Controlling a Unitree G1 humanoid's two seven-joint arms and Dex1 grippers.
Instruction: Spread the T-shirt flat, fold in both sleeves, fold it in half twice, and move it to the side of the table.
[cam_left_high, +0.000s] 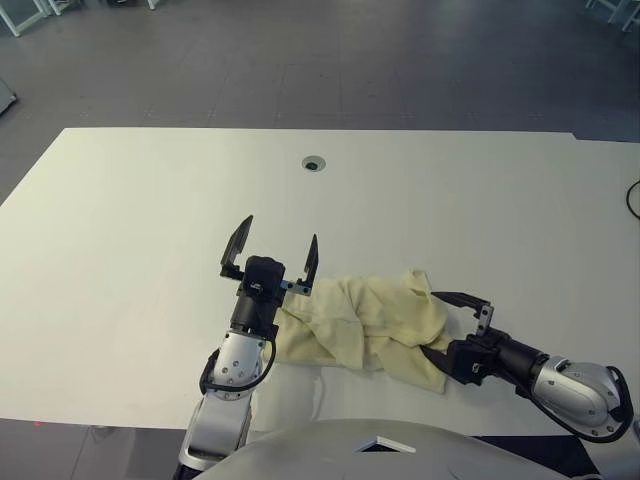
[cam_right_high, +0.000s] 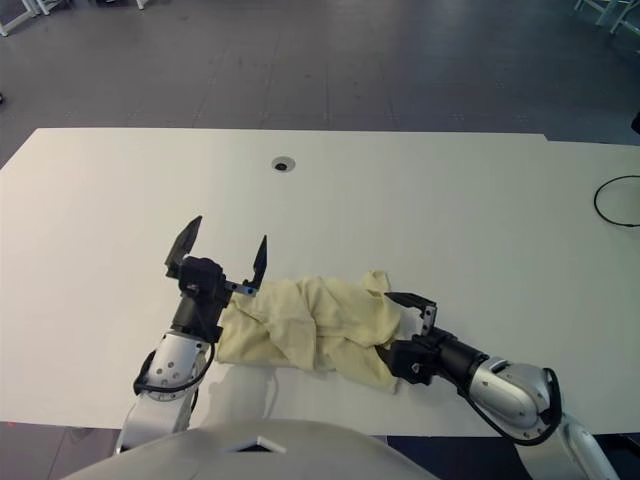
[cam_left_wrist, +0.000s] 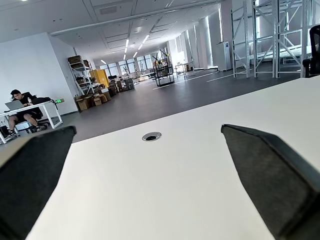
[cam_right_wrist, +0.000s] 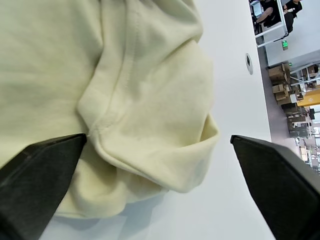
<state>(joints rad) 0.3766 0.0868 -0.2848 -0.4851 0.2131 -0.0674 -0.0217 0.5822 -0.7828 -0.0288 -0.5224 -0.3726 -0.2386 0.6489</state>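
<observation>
The T-shirt (cam_left_high: 360, 325) is lying near the front edge of the white table (cam_left_high: 140, 250), a little to the robot's right of centre. It is not lying flat: the pale yellow cloth is bunching into a long, low heap running left to right, with thick folds and creases crossing over each other. One rounded lobe is sticking up at the far right end. In the right wrist view, a stitched seam and a rolled hem are showing on the soft, matte fabric (cam_right_wrist: 150, 100).

The left gripper (cam_left_high: 282, 228) is standing at the heap's left end with its fingers spread wide apart and pointing up and away over bare table, gripping nothing. The inner finger's base is sitting just beside the cloth's edge.

The right gripper (cam_left_high: 430, 322) is lying low at the heap's right end, its fingers also wide apart and straddling the end of the cloth without closing on it.

A small round hole (cam_left_high: 314, 163) is showing farther back on the table
</observation>
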